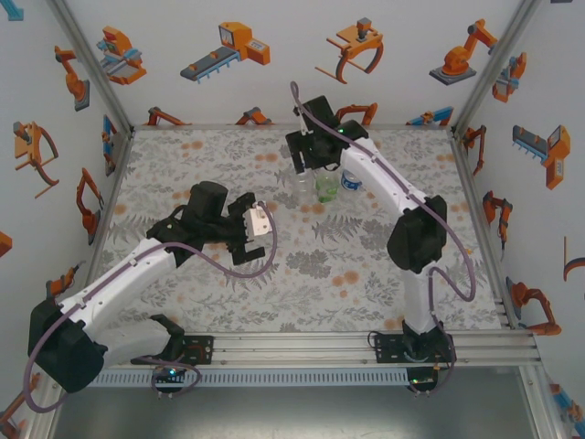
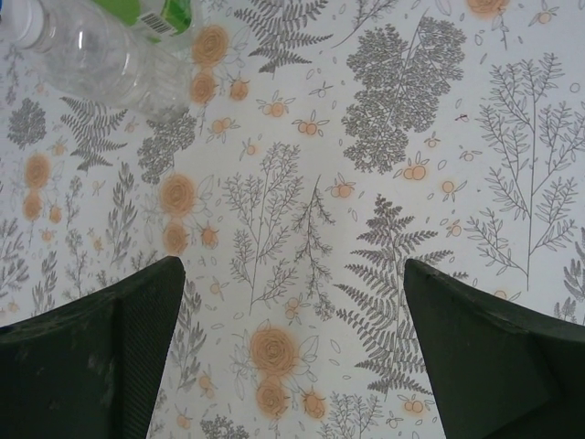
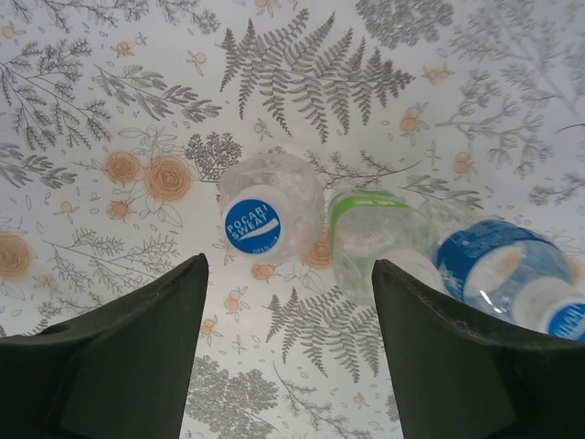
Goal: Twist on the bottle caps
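Bottles (image 1: pixel 326 187): three upright, close-packed, far centre of table (image 1: pixel 183 165).
Right gripper (image 3: pixel 288 263) wide above them, left gripper (image 2: pixel 292 263) wide, empty; risk of toppling neighbours on descent, spacing tight.

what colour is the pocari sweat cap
The cap is blue with white lettering; right wrist view.

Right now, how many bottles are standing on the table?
3, in one row: the clear bottle on the left, the green-labelled bottle in the middle, the blue-labelled bottle on the right. None seems hidden.
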{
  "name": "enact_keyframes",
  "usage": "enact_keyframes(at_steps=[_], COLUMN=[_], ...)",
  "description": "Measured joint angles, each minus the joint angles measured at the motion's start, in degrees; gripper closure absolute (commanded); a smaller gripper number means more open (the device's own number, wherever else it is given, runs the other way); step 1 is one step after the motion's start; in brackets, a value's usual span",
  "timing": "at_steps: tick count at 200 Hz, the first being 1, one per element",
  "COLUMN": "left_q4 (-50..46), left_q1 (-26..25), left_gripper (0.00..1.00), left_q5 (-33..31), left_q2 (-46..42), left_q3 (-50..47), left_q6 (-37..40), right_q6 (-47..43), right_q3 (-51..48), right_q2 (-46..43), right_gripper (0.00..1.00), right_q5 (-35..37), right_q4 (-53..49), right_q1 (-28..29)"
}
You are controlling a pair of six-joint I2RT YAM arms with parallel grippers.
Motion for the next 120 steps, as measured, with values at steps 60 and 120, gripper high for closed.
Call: enact_keyframes(at_steps=[60,120], left_q4=[4.6,18.9], left_q1=[0.8,9.2], left_gripper=[0.03,0.03], left_q5=[-11.6,-27.6], left_q2=[-0.8,-1.1], left_q3=[0.8,-10.3], left_q6=[-9.7,-18.1], right_q6=[-1.7,-2.4], right_q3=[-16.4,-46.9], right_q2=[-19.7,-35.7], right_gripper=[0.01,0.01], right_q5=[7.1,13.0], right_q4=[3.7,16.0], right_q1=[-3.8,-16.0])
